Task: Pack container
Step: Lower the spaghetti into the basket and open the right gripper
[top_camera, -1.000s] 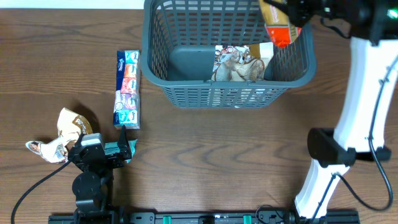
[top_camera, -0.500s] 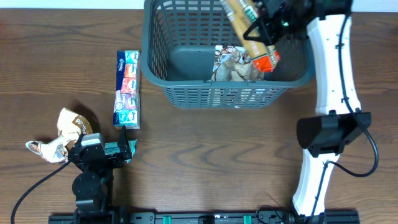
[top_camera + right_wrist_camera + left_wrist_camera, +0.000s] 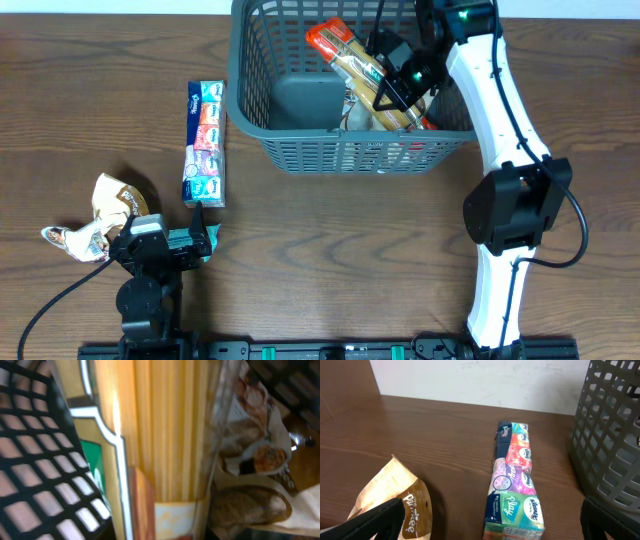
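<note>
R pincer (image 3: pixel 393 88) sits upper centre-right of the overhead frame, inside the basket (image 3: pixel 330 155), jaws closed on a pasta pack (image 3: pixel 350 60). Pack lies tilted, red end toward upper left, other end down by the basket's near wall. Under it, a snack bag (image 3: pixel 362 112) rests on the basket floor. Basket stands at top centre of the table (image 3: pixel 350 250). L pincer (image 3: pixel 203 235) is lower left, jaws wide apart, gripping nothing. Tissues (image 3: pixel 205 143) lie lengthwise just above it, beside the basket's left wall but not touching. Crumpled brown bag (image 3: pixel 112 205) lies at far left, close to the L arm.

L wrist view: both fingers (image 3: pixel 375 522) show as dark tips in the bottom corners, spread wide w/ nothing between them. Tissues (image 3: pixel 512 480) lie centre frame, running away from the camera. Brown bag (image 3: pixel 395 502) is lower left, just by the left finger. Basket wall (image 3: pixel 615 435) fills the right edge, apart from the tissues.

R wrist view: pasta pack (image 3: pixel 165 435) fills the middle, very close, spaghetti strands running top to bottom. Basket lattice (image 3: pixel 35 460) is at left. Snack bag (image 3: pixel 255 450) w/ food pics is at right, blurry. Fingers can't be made out here.
</note>
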`<control>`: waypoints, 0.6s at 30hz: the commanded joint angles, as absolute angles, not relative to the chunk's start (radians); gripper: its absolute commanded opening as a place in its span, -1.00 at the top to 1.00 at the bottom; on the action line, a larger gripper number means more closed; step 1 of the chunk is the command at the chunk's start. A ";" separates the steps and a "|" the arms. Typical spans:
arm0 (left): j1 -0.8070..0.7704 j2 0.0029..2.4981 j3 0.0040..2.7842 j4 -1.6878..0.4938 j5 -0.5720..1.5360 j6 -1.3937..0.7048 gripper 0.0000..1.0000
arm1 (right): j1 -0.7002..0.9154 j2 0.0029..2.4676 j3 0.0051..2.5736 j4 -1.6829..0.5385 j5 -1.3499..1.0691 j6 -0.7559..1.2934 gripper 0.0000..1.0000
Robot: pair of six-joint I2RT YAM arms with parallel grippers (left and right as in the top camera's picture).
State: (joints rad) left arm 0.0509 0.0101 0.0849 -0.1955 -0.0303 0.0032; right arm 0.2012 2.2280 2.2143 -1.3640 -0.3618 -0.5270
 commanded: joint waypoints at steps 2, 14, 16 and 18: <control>0.056 0.004 0.067 -0.221 -0.035 0.002 -0.97 | 0.190 2.185 2.193 -1.343 -0.299 -0.540 0.95; 0.056 0.004 0.067 -0.221 -0.035 0.002 -0.97 | 0.189 2.184 2.196 -1.319 -0.295 -0.518 -0.99; 0.056 0.004 0.067 -0.221 -0.035 0.002 -0.97 | 0.189 2.184 2.224 -1.309 -0.296 -0.484 -0.99; 0.056 0.004 0.067 -0.221 -0.035 0.002 -0.97 | 0.189 2.184 2.285 -1.309 -0.296 -0.448 -0.99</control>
State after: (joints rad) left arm 0.0509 0.0101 0.0849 -0.1955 -0.0303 0.0032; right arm 0.1921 2.2204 2.2032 -1.3148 -0.2874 -0.5053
